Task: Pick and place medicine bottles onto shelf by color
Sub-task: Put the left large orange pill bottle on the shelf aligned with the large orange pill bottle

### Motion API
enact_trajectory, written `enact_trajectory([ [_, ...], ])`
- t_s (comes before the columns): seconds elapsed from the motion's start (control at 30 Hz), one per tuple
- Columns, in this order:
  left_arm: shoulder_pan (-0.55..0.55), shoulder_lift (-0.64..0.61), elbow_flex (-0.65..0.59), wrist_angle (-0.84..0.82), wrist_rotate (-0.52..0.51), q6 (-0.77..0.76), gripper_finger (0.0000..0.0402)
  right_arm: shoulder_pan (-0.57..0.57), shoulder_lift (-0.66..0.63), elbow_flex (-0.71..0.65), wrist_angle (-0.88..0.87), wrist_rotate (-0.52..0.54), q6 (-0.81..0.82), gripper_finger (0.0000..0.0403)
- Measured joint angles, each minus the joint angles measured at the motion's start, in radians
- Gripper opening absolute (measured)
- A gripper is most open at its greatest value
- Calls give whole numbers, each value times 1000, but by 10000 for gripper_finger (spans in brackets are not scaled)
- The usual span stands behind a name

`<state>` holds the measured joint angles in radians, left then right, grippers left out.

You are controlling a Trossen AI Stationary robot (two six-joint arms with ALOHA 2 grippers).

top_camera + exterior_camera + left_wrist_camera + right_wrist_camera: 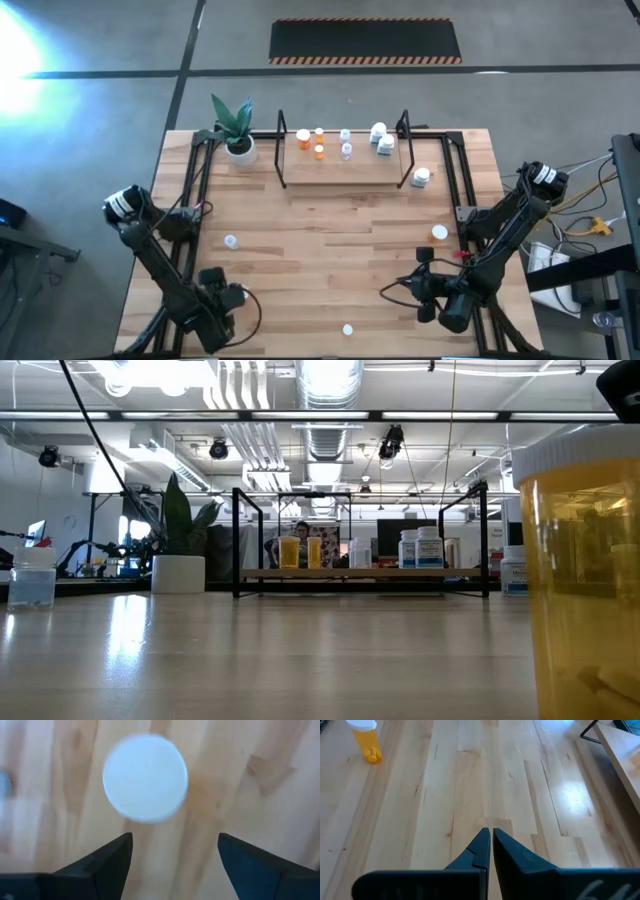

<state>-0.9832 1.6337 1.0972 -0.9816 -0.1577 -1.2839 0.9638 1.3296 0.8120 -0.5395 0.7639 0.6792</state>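
The shelf [345, 165] stands at the table's far side, with orange [303, 138], clear [346, 151] and white bottles [386, 146] upright on its board. Loose bottles stand on the table: a clear one [231, 241], two orange ones, a white one and a white-capped one [439, 232] [421, 177]. My left gripper [175, 837] is at the near left, pointing down and open. A round white cap [145, 777] shows just past its fingertips, untouched; the arm hides that bottle in the high view. My right gripper [491, 832] hangs shut over bare wood at the near right.
A white pot with a green plant [238, 135] stands at the shelf's far left corner. Black frame rails [452, 180] run along both sides of the table. One orange bottle [590, 580] stands close to the near edge, with bare wood between the arms.
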Motion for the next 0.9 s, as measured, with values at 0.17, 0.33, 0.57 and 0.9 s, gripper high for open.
enact_trajectory([
  [0.17, 28, 0, -40, 16, -97, 17, 276, 0, 0, 0, 0, 0, 0, 12],
  [0.33, 42, 0, -59, 115, -149, 69, 276, 0, 0, 0, 6, 1, 1, 12],
  [0.57, 48, 0, -67, 136, -148, 62, 276, 0, 0, 0, 7, 6, 1, 12],
  [0.9, 97, 0, -34, 136, -140, 63, 226, 0, 0, 0, 7, 7, 1, 12],
])
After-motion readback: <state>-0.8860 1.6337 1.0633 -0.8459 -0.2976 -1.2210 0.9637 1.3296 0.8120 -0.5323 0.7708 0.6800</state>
